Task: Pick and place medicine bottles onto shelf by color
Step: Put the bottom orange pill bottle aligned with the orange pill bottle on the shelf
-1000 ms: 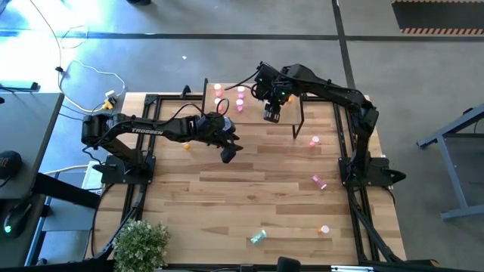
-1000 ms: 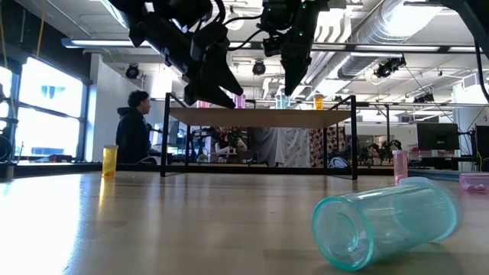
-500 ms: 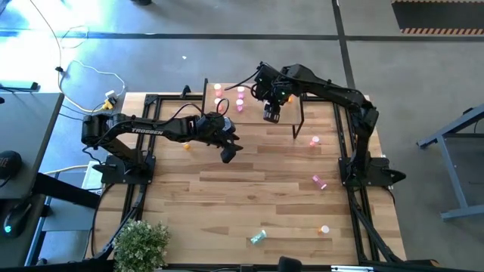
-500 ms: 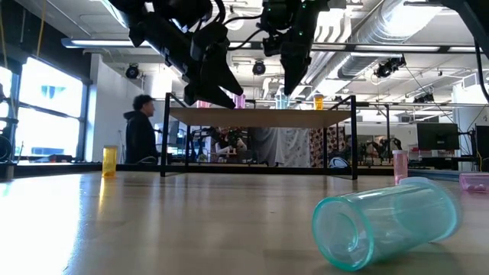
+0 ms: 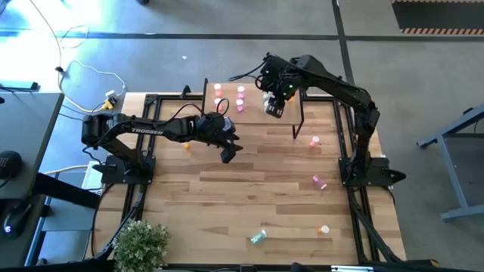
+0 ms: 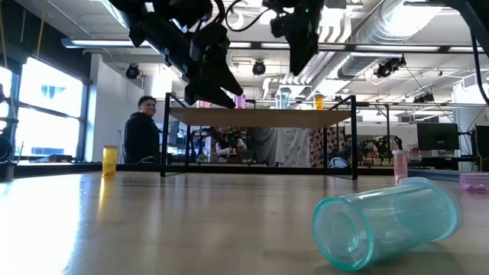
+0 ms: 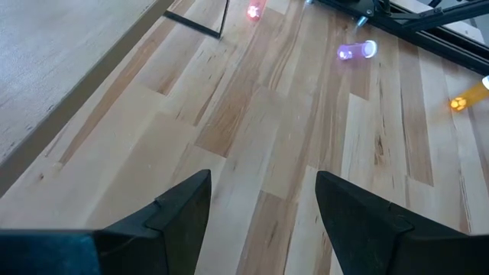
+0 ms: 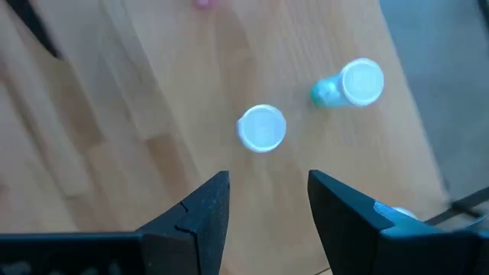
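Open-plan robotics lab: exposed ceiling ducts [image 6: 397, 34], desk monitors [image 6: 437, 137], concrete floor [image 5: 227, 53] with trailing cables [image 5: 83, 72], person [image 6: 143, 137] at workstation.

Two arms [image 5: 136, 130], one shelf [image 5: 253, 113], one person [image 6: 142, 137] (seen behind), one plant [image 5: 141, 245]

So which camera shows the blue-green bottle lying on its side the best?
The low view: the teal bottle lies right in front of that camera, big and clear, its closed base facing it. In the high view it is only a tiny speck near the table's front edge. Neither wrist view shows it.
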